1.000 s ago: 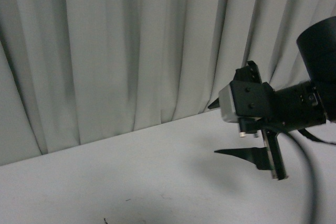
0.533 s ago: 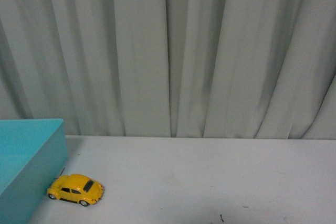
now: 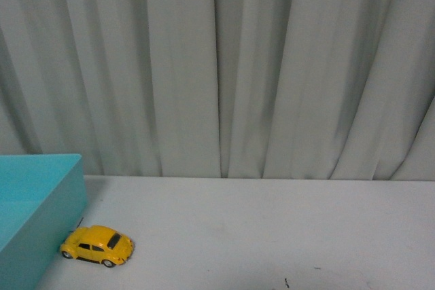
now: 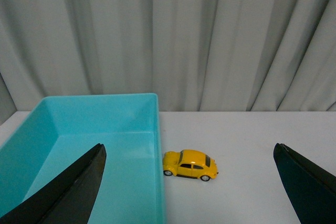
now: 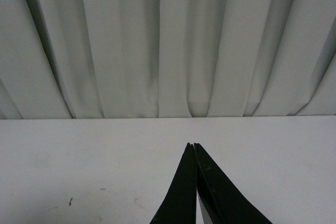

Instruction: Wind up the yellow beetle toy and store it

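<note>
The yellow beetle toy (image 3: 97, 245) stands on its wheels on the white table, its nose touching the outer wall of a teal box (image 3: 47, 212). The left wrist view shows the beetle toy (image 4: 190, 164) beside that box (image 4: 156, 124), well ahead of my left gripper (image 4: 189, 148). That gripper is open wide with nothing between its dark fingers (image 4: 79, 187). My right gripper (image 5: 192, 144) is shut on nothing and hovers over bare table, with the toy out of its view. Neither arm shows in the front view.
The teal box is open-topped and looks empty inside. A grey pleated curtain (image 3: 224, 66) hangs along the table's far edge. Small dark specks (image 3: 286, 282) mark the table surface.
One second ago the front view showed a black arm and gripper at the right and no toy or box. Since half a second ago it shows the toy and box, unmoved.
</note>
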### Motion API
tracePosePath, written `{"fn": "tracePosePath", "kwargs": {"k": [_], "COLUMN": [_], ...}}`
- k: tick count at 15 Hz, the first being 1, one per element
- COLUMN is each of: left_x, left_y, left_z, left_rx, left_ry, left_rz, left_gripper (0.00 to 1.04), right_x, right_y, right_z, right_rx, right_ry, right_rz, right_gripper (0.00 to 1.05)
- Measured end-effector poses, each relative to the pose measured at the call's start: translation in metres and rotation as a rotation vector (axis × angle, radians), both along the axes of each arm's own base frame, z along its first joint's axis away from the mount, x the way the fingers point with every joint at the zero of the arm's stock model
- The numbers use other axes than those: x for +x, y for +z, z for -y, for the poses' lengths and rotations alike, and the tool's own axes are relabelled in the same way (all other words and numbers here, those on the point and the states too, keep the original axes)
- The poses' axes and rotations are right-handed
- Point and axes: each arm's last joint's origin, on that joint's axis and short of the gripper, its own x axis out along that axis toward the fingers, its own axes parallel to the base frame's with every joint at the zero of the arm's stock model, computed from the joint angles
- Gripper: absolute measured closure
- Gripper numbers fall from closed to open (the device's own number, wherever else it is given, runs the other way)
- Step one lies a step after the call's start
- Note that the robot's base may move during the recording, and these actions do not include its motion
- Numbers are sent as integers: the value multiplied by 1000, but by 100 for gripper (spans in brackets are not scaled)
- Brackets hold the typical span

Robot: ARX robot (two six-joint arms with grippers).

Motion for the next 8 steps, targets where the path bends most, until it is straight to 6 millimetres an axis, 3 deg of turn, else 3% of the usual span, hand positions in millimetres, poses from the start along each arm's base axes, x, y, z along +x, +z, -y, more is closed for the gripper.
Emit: {"fn": "tracePosePath", "kwargs": {"k": [8], "left_x": [0], "left_y": [0], "left_z": [0], "left_rx": [0], "left_ry": [0], "left_rz": [0], "left_gripper": [7], "right_x": [-16], "right_y": [2], "right_z": [0], "right_rx": [0], "right_ry": [0], "right_rz": [9], "right_gripper": [103]}}
